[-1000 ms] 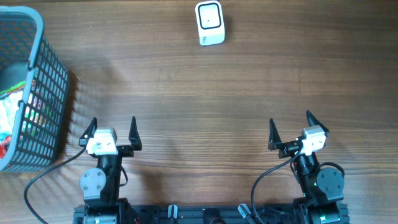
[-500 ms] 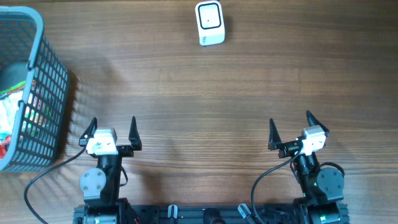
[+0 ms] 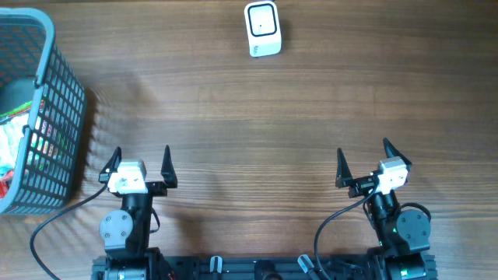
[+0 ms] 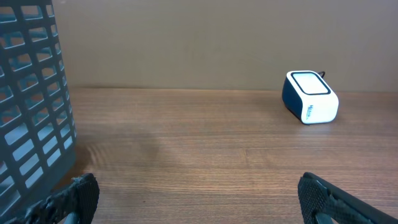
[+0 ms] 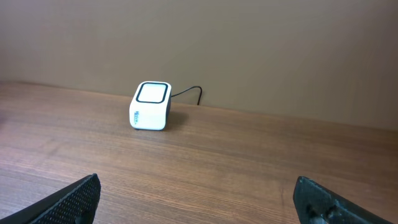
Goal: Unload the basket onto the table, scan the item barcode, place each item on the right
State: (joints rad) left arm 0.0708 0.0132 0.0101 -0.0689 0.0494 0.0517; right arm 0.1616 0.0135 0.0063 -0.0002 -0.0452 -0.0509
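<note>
A white and dark blue barcode scanner (image 3: 262, 29) stands at the far edge of the wooden table, also seen in the left wrist view (image 4: 310, 98) and the right wrist view (image 5: 151, 106). Packaged items (image 3: 14, 144) lie inside the grey basket (image 3: 58, 93) at the left; no single item can be told apart. My left gripper (image 3: 141, 160) (image 4: 200, 198) is open near the table's front edge, nothing between its fingers. My right gripper (image 3: 363, 159) (image 5: 198, 198) is open too, empty, at the front right.
The basket wall (image 4: 31, 99) stands close to the left of my left gripper. A thin cable (image 5: 188, 91) runs from the scanner's back to the far edge.
</note>
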